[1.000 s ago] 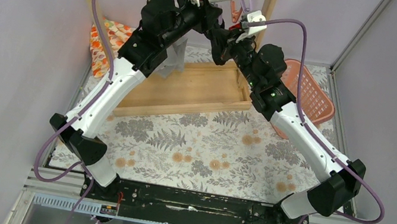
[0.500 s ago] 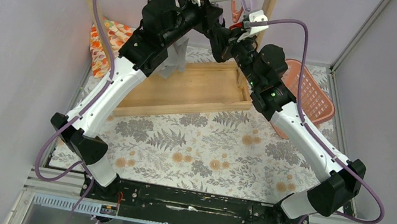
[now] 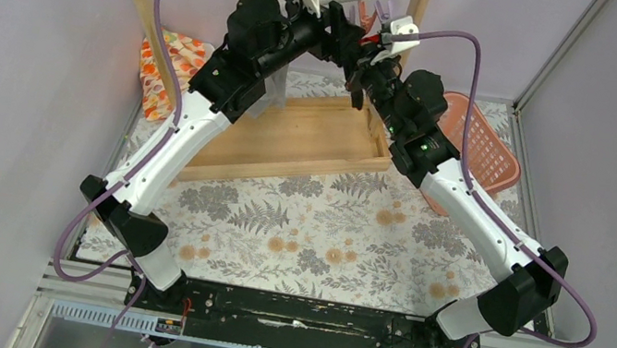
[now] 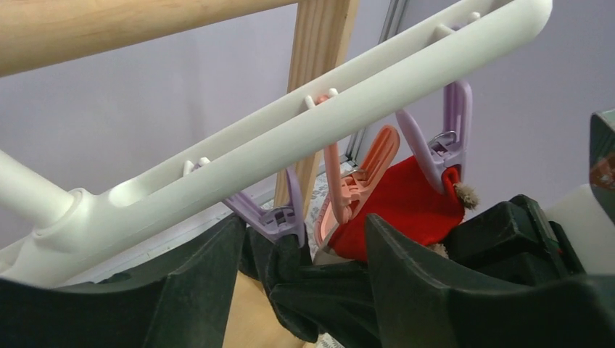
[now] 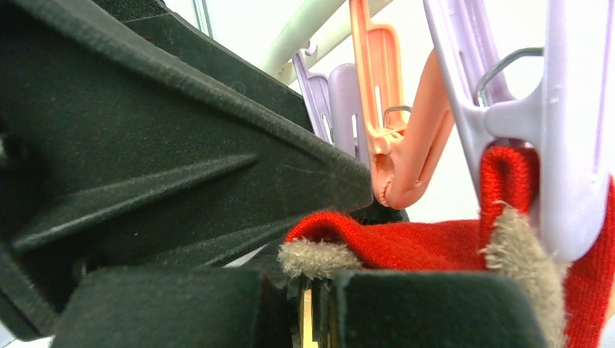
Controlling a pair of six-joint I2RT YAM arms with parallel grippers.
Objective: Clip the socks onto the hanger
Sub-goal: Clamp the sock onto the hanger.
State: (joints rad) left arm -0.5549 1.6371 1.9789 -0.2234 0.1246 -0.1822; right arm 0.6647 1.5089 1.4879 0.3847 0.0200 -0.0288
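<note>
The left hand point(image 4: 301, 243) is held wide around the clipped black sock point(image 4: 319, 304). The right hand point(image 5: 315, 308) is closed against the red-ended sock point(image 5: 428, 243).

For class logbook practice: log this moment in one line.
red-ended sock: held in end purple clip, right gripper shut on it | black sock: at inner purple clip | left gripper: open around it
</note>
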